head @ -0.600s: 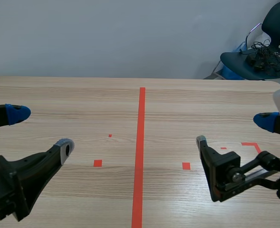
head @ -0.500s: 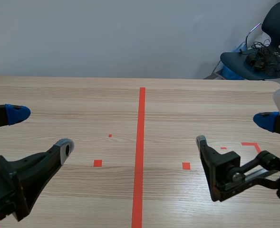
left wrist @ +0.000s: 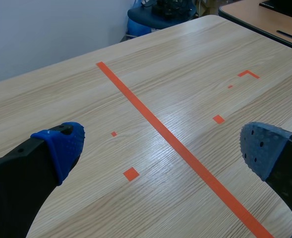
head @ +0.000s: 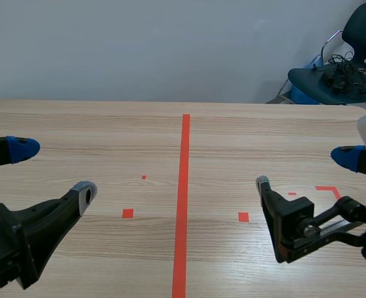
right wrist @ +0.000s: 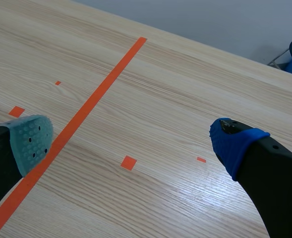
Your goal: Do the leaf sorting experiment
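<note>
Black two-finger grippers occupy the nearest zone, one on each side of the orange-red centre line (head: 183, 186) that runs along the light wood-grain table (head: 108, 124) away from the robot. The left gripper (head: 53, 169) sits well to the left of the line, well above the table surface; its fingers are spread wide, with a grey pad (head: 84, 189) on the finger nearer the line and a blue pad (head: 21, 148) on the outer finger. Nothing lies between them. The right gripper (head: 304, 169) sits well to the right of the line, at about the same depth; its fingers are likewise spread wide, with a blue pad (head: 347, 156) on the outer finger, and they enclose only bare table. Slightly nearer than the fingertips, one small tape square (head: 127, 213) lies left of the line and a second square (head: 243, 216) lies right of it. A much smaller tape dot (head: 143, 177) lies farther off, left of the line. A tape corner mark (head: 327, 189) lies far right of the line, between the right gripper's fingers. Where the leaves are cannot be told from these views. Beyond the table's far edge, far right of the line, a dark chair (head: 356, 37) carries a tangle of black cables (head: 339, 67). A plain pale wall (head: 139, 49) closes the background.
</note>
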{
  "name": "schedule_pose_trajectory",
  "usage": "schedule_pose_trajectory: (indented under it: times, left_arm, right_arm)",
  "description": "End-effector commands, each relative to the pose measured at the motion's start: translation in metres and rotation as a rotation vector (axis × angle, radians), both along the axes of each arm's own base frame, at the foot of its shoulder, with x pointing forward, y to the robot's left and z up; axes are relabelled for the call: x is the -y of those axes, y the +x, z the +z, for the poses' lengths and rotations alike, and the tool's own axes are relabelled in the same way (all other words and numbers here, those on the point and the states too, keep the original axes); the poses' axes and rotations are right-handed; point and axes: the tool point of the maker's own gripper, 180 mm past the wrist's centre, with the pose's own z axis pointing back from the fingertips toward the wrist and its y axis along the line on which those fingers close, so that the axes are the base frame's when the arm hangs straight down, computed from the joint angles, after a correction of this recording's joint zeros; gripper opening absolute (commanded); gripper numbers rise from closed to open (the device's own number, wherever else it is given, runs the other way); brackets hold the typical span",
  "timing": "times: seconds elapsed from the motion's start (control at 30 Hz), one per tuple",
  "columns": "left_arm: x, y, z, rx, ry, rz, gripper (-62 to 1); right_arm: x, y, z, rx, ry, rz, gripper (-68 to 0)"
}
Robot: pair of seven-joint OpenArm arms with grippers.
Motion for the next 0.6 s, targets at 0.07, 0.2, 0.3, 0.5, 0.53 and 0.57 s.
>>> schedule_pose_trajectory:
  times: [0.07, 0.2, 0.3, 0.5, 0.53, 0.57]
  left_arm:
    - [0.0, 0.0019, 0.0061, 0.019, -0.014, 0.004, 1.4]
    - [0.0, 0.0019, 0.0061, 0.019, -0.014, 0.004, 1.4]
    - [0.0, 0.0019, 0.0061, 0.019, -0.014, 0.004, 1.4]
    - [0.0, 0.0019, 0.0061, 0.019, -0.014, 0.004, 1.4]
    - [0.0, 0.0019, 0.0061, 0.019, -0.014, 0.004, 1.4]
    - [0.0, 0.0019, 0.0061, 0.019, -0.014, 0.004, 1.4]
  right_arm:
    - [-0.0023, 0.0055, 0.0176, 0.055, 0.012, 0.004, 0.4]
    - [-0.0023, 0.0055, 0.0177, 0.056, 0.012, 0.004, 0.4]
    - [-0.0023, 0.0055, 0.0177, 0.056, 0.012, 0.004, 0.4]
    - [-0.0023, 0.0055, 0.0176, 0.055, 0.012, 0.004, 0.4]
    - [-0.0022, 0.0054, 0.017, 0.052, 0.011, 0.003, 0.4]
    - [-0.0021, 0.0053, 0.0163, 0.048, 0.01, 0.003, 0.4]
